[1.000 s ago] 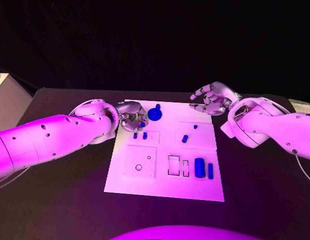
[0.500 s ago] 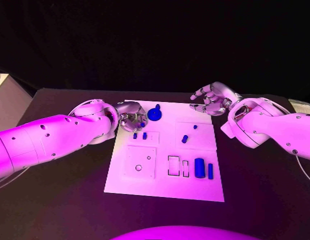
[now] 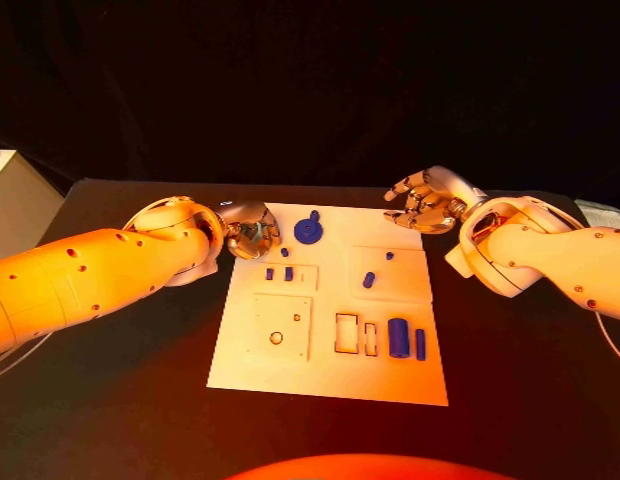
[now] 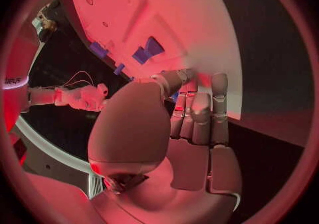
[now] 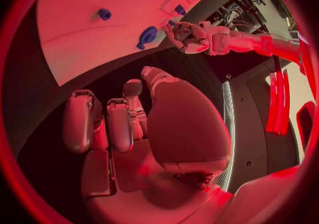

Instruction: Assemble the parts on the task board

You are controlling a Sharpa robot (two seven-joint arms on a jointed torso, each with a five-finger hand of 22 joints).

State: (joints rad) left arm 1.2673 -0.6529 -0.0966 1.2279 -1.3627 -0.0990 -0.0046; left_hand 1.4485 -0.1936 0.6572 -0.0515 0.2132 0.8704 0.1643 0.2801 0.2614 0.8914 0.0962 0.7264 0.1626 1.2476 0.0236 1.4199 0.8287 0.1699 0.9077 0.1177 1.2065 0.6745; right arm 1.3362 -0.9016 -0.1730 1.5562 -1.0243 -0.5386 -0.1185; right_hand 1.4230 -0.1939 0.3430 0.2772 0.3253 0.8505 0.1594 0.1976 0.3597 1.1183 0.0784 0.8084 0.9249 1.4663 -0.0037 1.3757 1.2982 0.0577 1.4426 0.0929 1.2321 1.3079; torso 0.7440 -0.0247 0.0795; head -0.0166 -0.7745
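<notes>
The left hand (image 3: 248,232) has drawn back a little toward the task board's (image 3: 332,370) edge — away from the round blue part (image 3: 309,230) it was beside.

No complete text, label, brand, number or sign is legible; only a partial string of pale letters appears on the robot's arm in the left wrist view.

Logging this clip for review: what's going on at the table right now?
A two-armed robot sits over a white task board with small blue parts on it. The left hand hovers at the board's far left corner, fingers curled, nothing visibly held. The right hand hangs by the far right corner, also holding nothing. Several parts lie loose; assembly looks unfinished.
</notes>
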